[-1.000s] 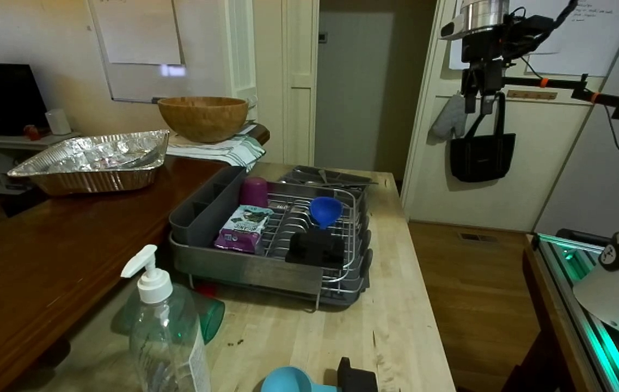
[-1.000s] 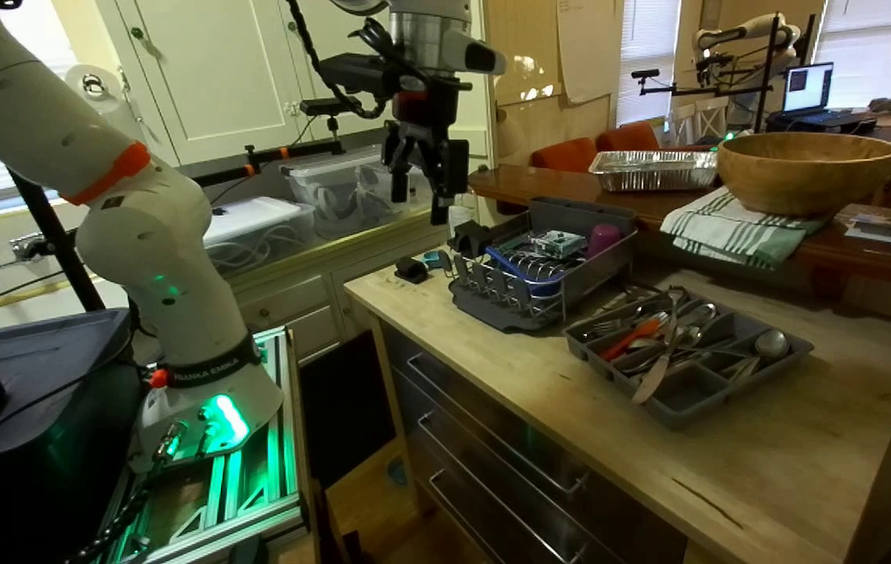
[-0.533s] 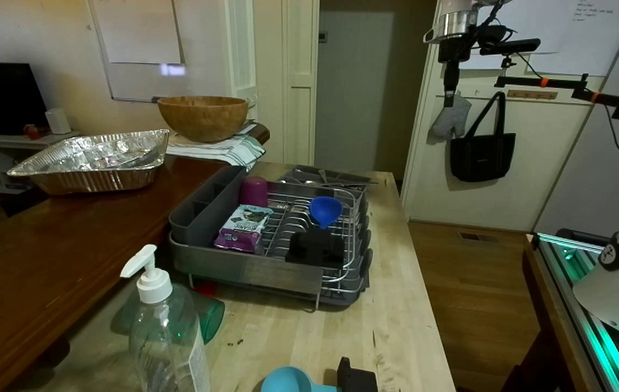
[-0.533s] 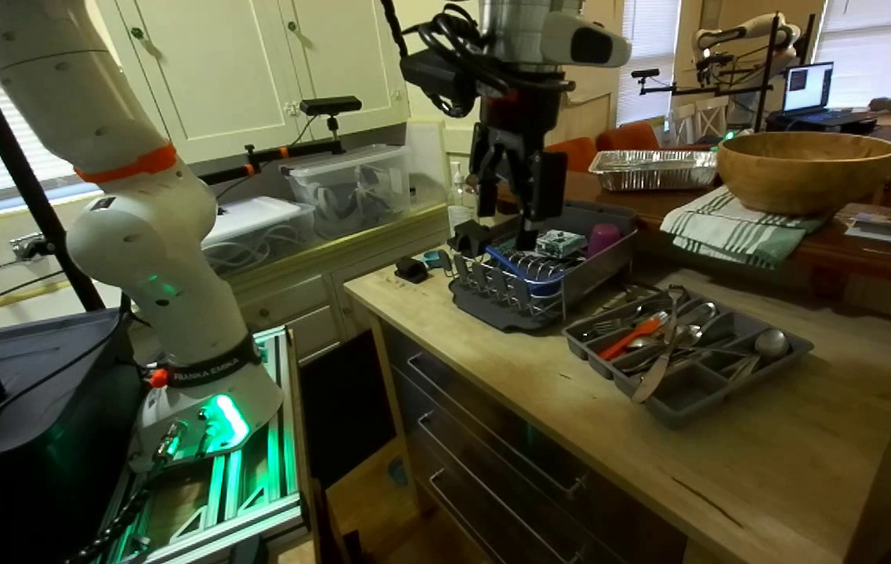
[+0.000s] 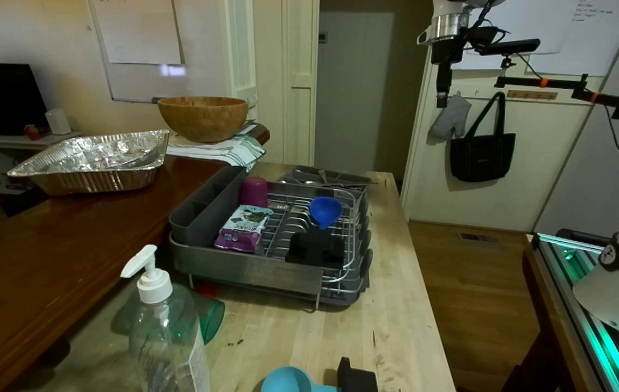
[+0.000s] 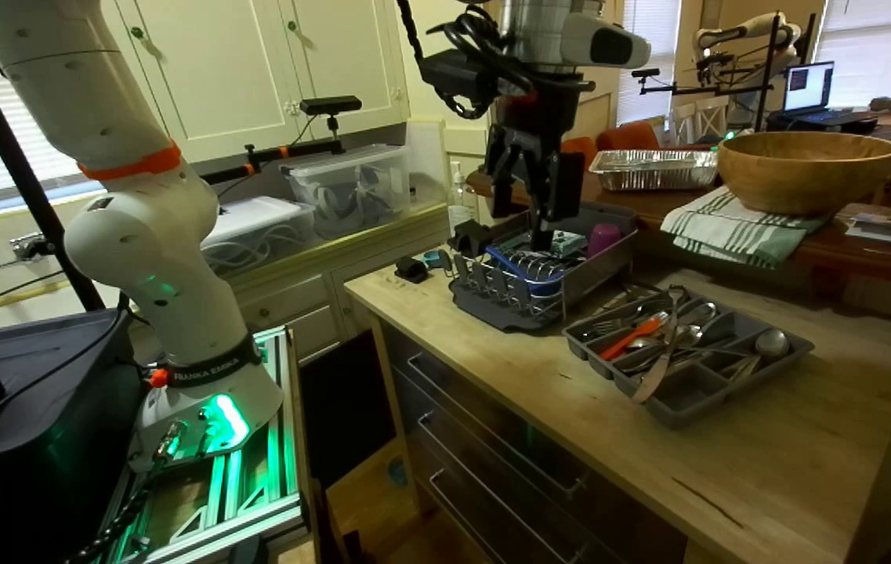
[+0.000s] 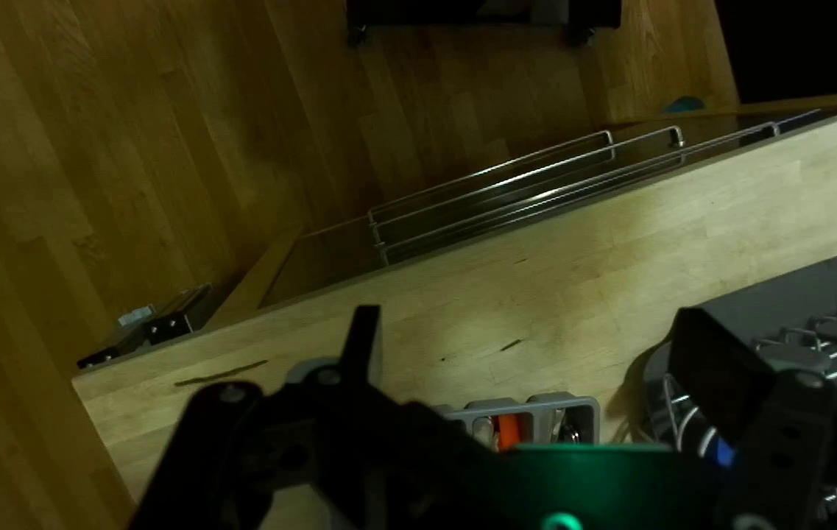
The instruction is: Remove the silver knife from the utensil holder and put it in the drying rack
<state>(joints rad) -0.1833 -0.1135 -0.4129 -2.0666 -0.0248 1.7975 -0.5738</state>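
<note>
Hanging high above the pale wood counter [image 6: 805, 439], the gripper [image 6: 522, 223] has its fingers spread wide apart, i.e. released; wrist view shows same gap.

Task obj.: knife [image 6: 655, 374] lies slantwise across top of the grey utensil holder [image 6: 692, 386], over its contents, broad end at the front rim. Gripper well apart from it. Holder flat on counter, w/ spoons [image 6: 771, 341], forks [image 6: 675, 294] etc. inside, incl. orange utensil [image 6: 633, 337]; wrist view shows part of it, rest hidden behind gripper.

Task obj. #2: drying rack [image 5: 249, 269], just beside holder, seen in both ext. views; touching or not, can't tell. Rack contents: purple cup [image 5: 254, 192], snack packet [image 5: 244, 227], blue utensil [image 5: 326, 211], black obj. [image 5: 316, 249] nr. one edge.

Misc.: pump bottle [image 5: 165, 337] upright nr. rack; green item [image 5: 212, 321] just behind bottle, partly hidden; lt. blue item [image 5: 287, 379] on counter, partly cut off. Raised dark wood surface [image 5: 86, 239] alongside carries foil tray [image 5: 102, 182] & wooden bowl [image 5: 203, 122] atop striped towel [image 5: 241, 149]. Drawer fronts [image 6: 523, 478] below counter edge; wood floor [image 7: 131, 147] in wrist view. Bkgd.: black tote bag [image 5: 482, 158], hanging.
</note>
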